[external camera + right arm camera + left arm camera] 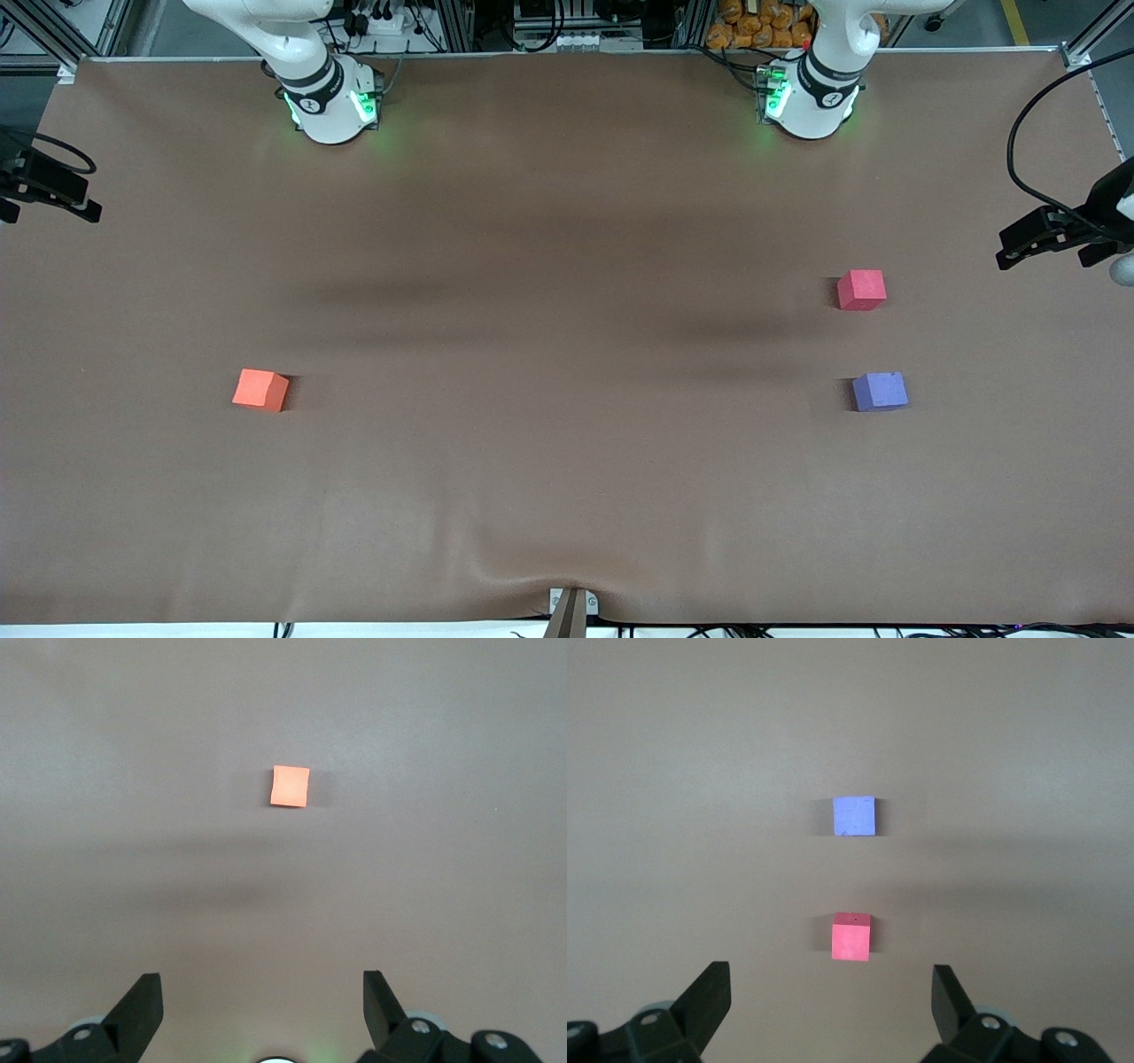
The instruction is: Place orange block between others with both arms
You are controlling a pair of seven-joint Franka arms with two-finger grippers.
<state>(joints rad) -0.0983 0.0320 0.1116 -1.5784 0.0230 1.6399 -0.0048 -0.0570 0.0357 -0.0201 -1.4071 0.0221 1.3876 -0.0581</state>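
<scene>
The orange block (260, 389) (290, 786) rests on the brown table toward the right arm's end. At the left arm's end stand the others: a pinkish-red cube (861, 290) (850, 936) and, nearer the front camera, a bluish-purple cube (880, 391) (854, 816), with a bare gap between them. My left gripper (831, 992) hangs open high over the table, with nothing between its fingers. My right gripper (262, 992) is likewise open and empty, high above the table near its own base. Both grippers show in the front view; the arms' bases do too.
The black grippers (1059, 232) jut in over both ends of the table (567, 221). A small bracket (571, 610) sits at the table's front edge. The brown mat has a slight wrinkle near that bracket.
</scene>
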